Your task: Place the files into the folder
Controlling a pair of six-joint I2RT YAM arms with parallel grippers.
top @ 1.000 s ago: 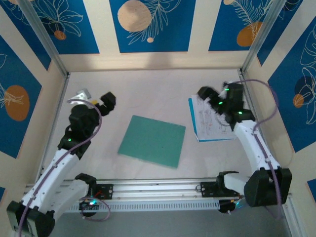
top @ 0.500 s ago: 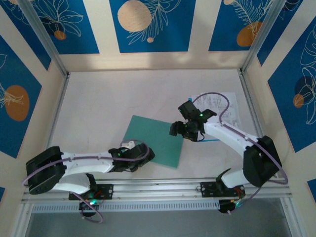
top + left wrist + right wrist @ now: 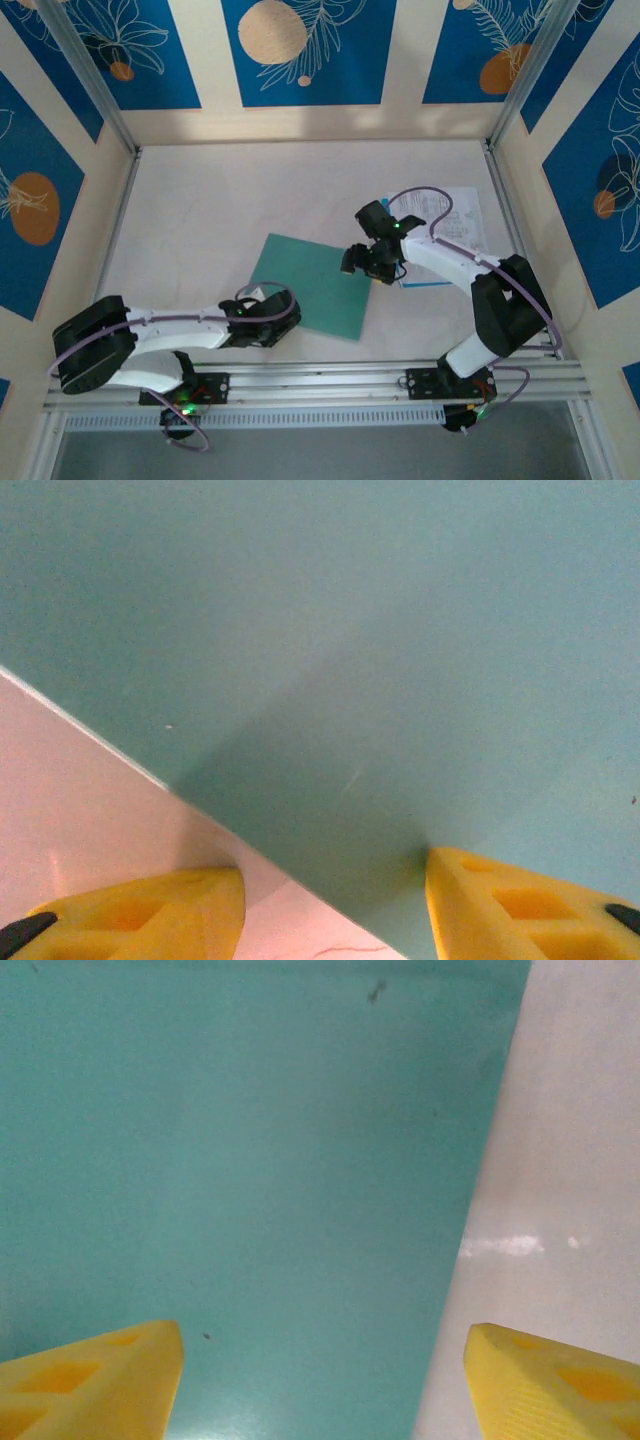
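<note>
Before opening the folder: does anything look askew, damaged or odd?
Nothing damaged or spilled. The folder lies flat and closed, but at an angle to the table; the files lie to its right.

Print on files (image 3: 462, 208) too small to read; nothing else legible.

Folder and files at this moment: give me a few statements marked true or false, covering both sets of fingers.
1. The folder lies flat and closed on the table. True.
2. The files are inside the folder. False: they lie on the table to its right.
3. The left gripper is at the folder's near corner, its fingers straddling the edge. True.
4. The right gripper grips a sheet. False: its fingers stand apart over the folder's edge, holding nothing.
</note>
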